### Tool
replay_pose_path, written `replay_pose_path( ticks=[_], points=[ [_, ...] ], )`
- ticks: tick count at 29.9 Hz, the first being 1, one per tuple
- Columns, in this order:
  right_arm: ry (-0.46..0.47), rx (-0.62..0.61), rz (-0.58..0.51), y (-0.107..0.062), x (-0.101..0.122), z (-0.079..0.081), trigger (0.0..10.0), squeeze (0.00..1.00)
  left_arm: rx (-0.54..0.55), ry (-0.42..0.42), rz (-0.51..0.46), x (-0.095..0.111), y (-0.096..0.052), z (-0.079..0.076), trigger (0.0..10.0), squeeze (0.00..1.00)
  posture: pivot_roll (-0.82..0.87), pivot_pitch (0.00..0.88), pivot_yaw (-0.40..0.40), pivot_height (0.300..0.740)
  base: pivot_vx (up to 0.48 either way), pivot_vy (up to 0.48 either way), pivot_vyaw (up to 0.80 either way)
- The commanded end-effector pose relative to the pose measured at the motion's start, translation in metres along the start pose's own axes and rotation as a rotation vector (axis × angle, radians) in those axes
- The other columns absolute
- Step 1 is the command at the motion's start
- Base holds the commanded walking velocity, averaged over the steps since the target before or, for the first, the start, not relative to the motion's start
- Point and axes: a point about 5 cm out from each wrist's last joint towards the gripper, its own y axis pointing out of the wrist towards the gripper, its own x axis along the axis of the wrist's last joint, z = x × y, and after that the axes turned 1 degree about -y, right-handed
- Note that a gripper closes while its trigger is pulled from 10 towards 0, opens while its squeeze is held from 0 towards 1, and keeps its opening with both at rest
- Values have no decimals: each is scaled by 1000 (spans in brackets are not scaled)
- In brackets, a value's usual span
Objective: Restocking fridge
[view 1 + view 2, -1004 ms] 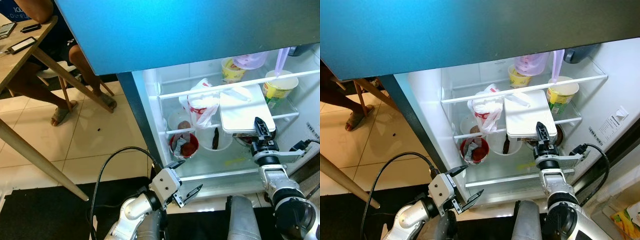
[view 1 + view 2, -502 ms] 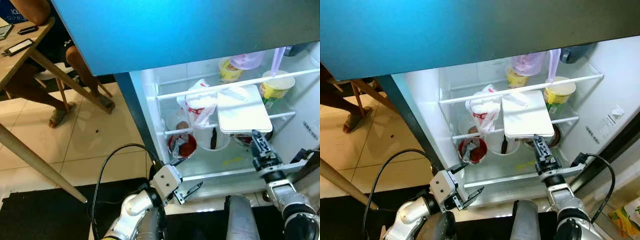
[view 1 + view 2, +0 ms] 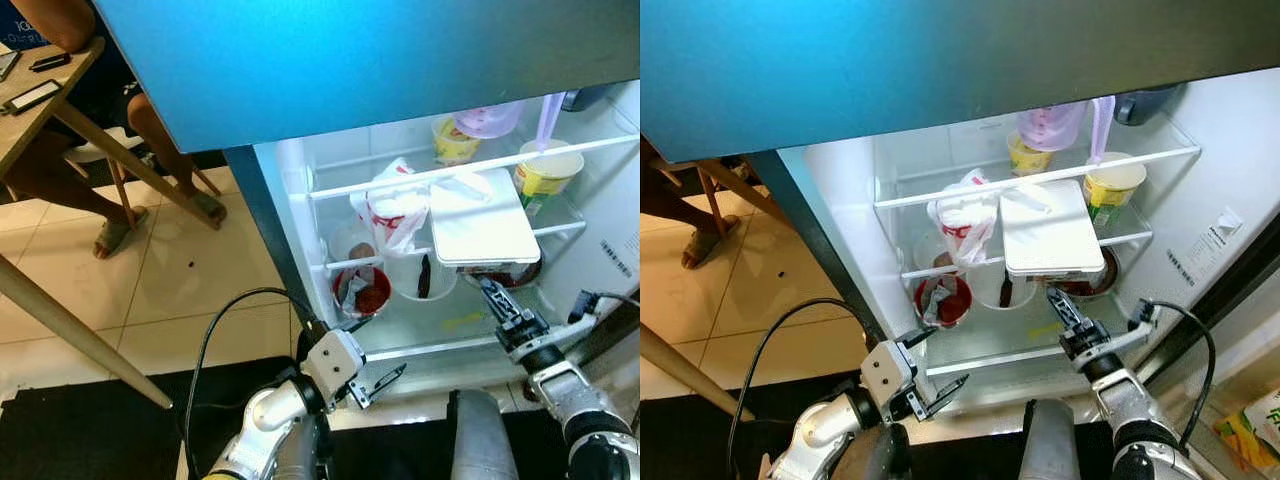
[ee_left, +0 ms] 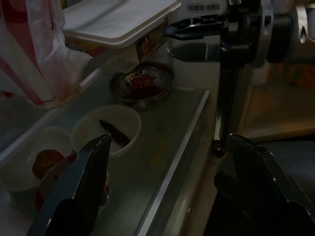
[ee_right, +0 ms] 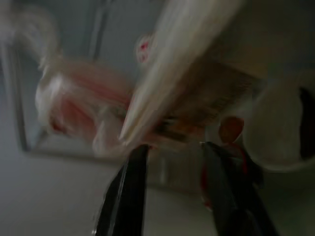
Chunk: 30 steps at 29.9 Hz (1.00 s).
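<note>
The fridge stands open. On its upper shelf [image 3: 400,183] lie a white flat lidded box [image 3: 480,220], a red-and-white plastic bag [image 3: 395,212] and yellow cups [image 3: 545,170]. Below sit a red bowl [image 3: 360,292], a white bowl [image 3: 420,278] with a dark piece in it, and a dark bowl [image 3: 512,272]. My right gripper [image 3: 487,291] is open and empty, just below the box's front edge, pointing in at the lower shelf. My left gripper [image 3: 380,348] hangs open and empty low in front of the fridge's left side.
The blue fridge door [image 3: 330,60] spreads overhead. A wooden table [image 3: 40,120] with a phone [image 3: 32,94] stands at the left, where a seated person's legs [image 3: 150,120] rest on the tiled floor. A black mat [image 3: 90,420] lies at my feet, and a cable [image 3: 215,330] loops by my left arm.
My right gripper has dropped from the white box's front edge to below it and tilted leftward. The left gripper has hardly moved. The camera has shifted slightly.
</note>
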Motion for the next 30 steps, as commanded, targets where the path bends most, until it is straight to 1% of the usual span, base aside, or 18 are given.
replay_pose_path(
  ticks=[1, 3, 4, 5, 8, 12, 13, 14, 15, 16, 17, 18, 22, 23, 26, 28, 29, 30],
  points=[
    [-47, 15, 24, 4, -3, 3, 0, 0, 8, -25, 9, -4, -2, -3, 10000, 0, -50, 97, 110, 585, 0, 0, 0],
    [-197, 32, 53, 13, 5, 11, 0, 0, 12, -28, 15, -6, -3, -3, 10000, 0, -51, 93, 107, 585, 0, 0, 0],
    [-197, 32, 53, 13, 5, 11, 0, 0, 12, -28, 15, -6, -3, -3, 10000, 0, -51, 93, 107, 585, 0, 0, 0],
    [-264, 49, 66, 17, 8, 16, 0, 0, 14, -32, 20, -8, -4, -3, 10000, 0, -51, 93, 107, 585, 0, 0, 0],
    [-408, 64, 96, 22, 15, 24, 0, 0, 20, -43, 35, -12, -7, -5, 10000, 0, -51, 93, 107, 585, 0, 0, 0],
    [-570, 0, 107, 26, 25, 26, 0, 0, 20, -48, 47, -15, -9, -7, 10000, 0, -56, 88, 107, 585, 0, 0, 0],
    [-603, -19, 102, 28, 28, 27, 863, 0, 20, -48, 47, -15, -9, -7, 10000, 0, -56, 88, 107, 585, 0, 0, 0],
    [-623, -32, 98, 29, 30, 28, 863, 0, 20, -48, 47, -15, -9, -7, 10000, 0, -56, 88, 107, 585, 0, 0, 0],
    [-676, -58, 112, 31, 32, 28, 5176, 0, 20, -48, 47, -15, -9, -6, 10000, 0, -58, 84, 110, 585, 0, 0, 0],
    [-714, -75, 122, 32, 33, 28, 5176, 0, 20, -48, 47, -15, -9, -6, 10000, 0, -58, 84, 110, 585, 0, 0, 0],
    [-714, -75, 122, 32, 33, 28, 5176, 0, 20, -48, 47, -15, -9, -6, 10000, 0, -58, 84, 110, 585, 0, 0, 0],
    [-754, -95, 136, 34, 33, 28, 10000, 0, 20, -48, 47, -15, -9, -6, 10000, 0, -58, 84, 110, 585, 0, 0, 0],
    [-873, -161, 145, 40, 38, 30, 10000, 0, 20, -44, 42, -15, -7, -5, 10000, 0, -58, 81, 111, 585, 0, 0, 0],
    [-873, -161, 145, 40, 38, 30, 10000, 0, 20, -44, 42, -15, -7, -5, 10000, 0, -58, 81, 111, 585, 0, 0, 0],
    [-830, -66, 88, 45, 40, 43, 10000, 0, 20, -43, 37, -14, -7, -4, 10000, 0, -56, 82, 115, 585, 0, 0, 0],
    [-811, -31, 77, 45, 39, 46, 10000, 0, 20, -43, 37, -14, -7, -5, 10000, 0, -56, 82, 115, 585, 0, 0, 0],
    [-773, 30, 80, 45, 36, 50, 10000, 0, 20, -44, 37, -14, -7, -5, 10000, 0, -58, 83, 116, 585, 0, 0, 0],
    [-746, 113, 134, 42, 28, 54, 10000, 0, 18, -45, 38, -15, -7, -5, 10000, 0, -59, 83, 117, 585, 0, 0, 0]
  ],
)
